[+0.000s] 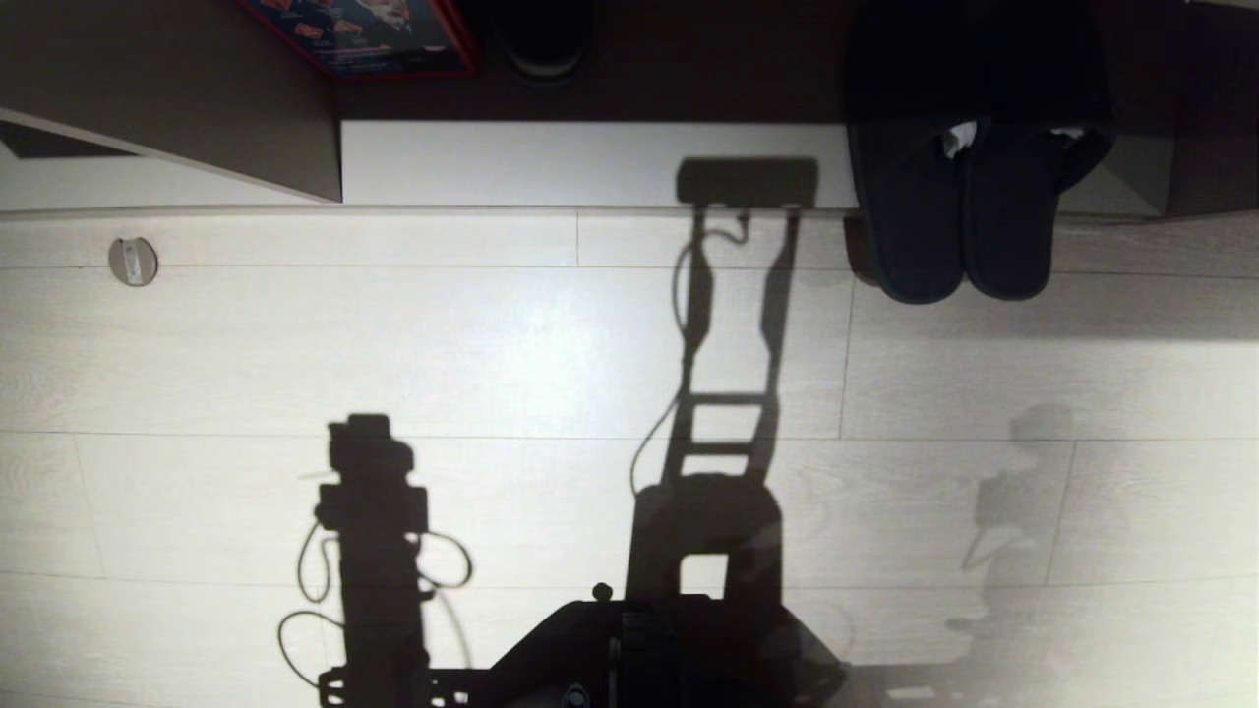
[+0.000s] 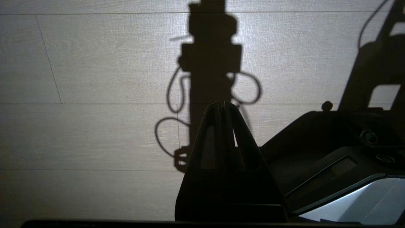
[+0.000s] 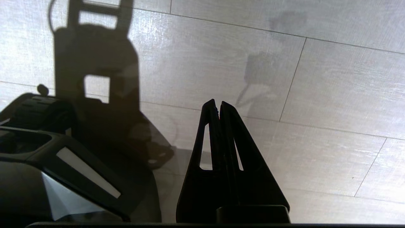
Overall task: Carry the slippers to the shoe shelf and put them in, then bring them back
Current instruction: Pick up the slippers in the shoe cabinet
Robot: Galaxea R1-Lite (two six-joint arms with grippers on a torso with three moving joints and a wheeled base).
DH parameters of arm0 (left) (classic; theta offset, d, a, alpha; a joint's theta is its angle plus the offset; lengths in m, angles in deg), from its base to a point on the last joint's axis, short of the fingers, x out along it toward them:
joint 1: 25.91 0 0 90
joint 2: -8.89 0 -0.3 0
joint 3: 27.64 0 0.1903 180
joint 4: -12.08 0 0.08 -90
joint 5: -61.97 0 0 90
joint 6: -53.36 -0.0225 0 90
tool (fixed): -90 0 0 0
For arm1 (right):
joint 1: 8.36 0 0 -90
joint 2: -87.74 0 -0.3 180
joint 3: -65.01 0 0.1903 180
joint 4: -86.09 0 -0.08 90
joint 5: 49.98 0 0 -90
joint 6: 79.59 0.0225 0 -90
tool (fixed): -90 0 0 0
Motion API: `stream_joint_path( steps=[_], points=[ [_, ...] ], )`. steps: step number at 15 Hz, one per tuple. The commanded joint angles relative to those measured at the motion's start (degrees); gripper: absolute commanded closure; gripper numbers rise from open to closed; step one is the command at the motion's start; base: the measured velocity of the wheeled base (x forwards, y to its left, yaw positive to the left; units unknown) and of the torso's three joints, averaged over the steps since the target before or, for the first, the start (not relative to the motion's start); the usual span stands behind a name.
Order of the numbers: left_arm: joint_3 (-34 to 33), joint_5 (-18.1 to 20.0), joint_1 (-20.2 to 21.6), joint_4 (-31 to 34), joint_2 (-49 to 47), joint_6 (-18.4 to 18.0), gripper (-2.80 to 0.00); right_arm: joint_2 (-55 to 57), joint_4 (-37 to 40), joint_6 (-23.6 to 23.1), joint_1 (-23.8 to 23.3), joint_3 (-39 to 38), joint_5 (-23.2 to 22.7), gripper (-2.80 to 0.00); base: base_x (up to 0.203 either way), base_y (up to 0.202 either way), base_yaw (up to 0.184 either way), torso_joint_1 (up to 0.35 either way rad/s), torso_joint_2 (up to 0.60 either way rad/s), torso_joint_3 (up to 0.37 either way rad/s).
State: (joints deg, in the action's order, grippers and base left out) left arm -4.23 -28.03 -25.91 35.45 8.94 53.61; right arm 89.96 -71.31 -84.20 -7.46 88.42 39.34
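Two flat black open-heel slippers [image 1: 959, 221] lie side by side, toes out over the front edge of the pale shoe shelf's white base board [image 1: 511, 162], heels lost in the dark recess. Left gripper [image 2: 221, 104] and right gripper [image 3: 217, 104] hang pinched together, empty, above the pale wood-grain plank floor [image 1: 492, 344].

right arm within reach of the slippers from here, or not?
Probably not. The slippers lie side by side at the shelf's edge, across open floor. The right gripper is shut, empty, hanging beside the base, no slipper before it. Nothing blocks the way; the base would likely need to drive closer.
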Motion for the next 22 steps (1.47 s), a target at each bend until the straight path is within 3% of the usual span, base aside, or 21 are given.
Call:
stream_joint_path(
  steps=[1, 8, 17, 19, 22],
  points=[
    [0.0, 0.0, 0.0, 0.0, 0.0, 0.0, 0.00, -2.0, 0.1, 0.2, 0.0, 0.0, 0.0, 0.00, 0.000, 0.000, 0.000, 0.000, 0.00, 0.000],
    [0.0, 0.0, 0.0, -0.1, 0.0, 0.0, 0.00, -2.2, 0.3, 2.7, -0.1, 0.0, 0.2, 0.00, 0.000, 0.000, 0.000, 0.000, 0.00, 0.000],
    [0.0, 0.0, 0.0, -0.1, 0.0, 0.0, 0.00, 1.2, 0.0, 2.4, -0.3, 0.0, 0.8, 0.00, 0.000, 0.000, 0.000, 0.000, 0.00, 0.000],
    [0.0, 0.0, 0.0, 0.0, 0.0, 0.0, 0.00, 5.5, -2.9, 2.5, -0.5, 0.0, 0.7, 0.00, 0.000, 0.000, 0.000, 0.000, 0.00, 0.000],
    [0.0, 0.0, 0.0, 0.0, 0.0, 0.0, 0.00, 19.2, -13.2, 2.6, -1.8, 0.0, 0.8, 0.00, 0.000, 0.000, 0.000, 0.000, 0.00, 0.000]
  ],
)
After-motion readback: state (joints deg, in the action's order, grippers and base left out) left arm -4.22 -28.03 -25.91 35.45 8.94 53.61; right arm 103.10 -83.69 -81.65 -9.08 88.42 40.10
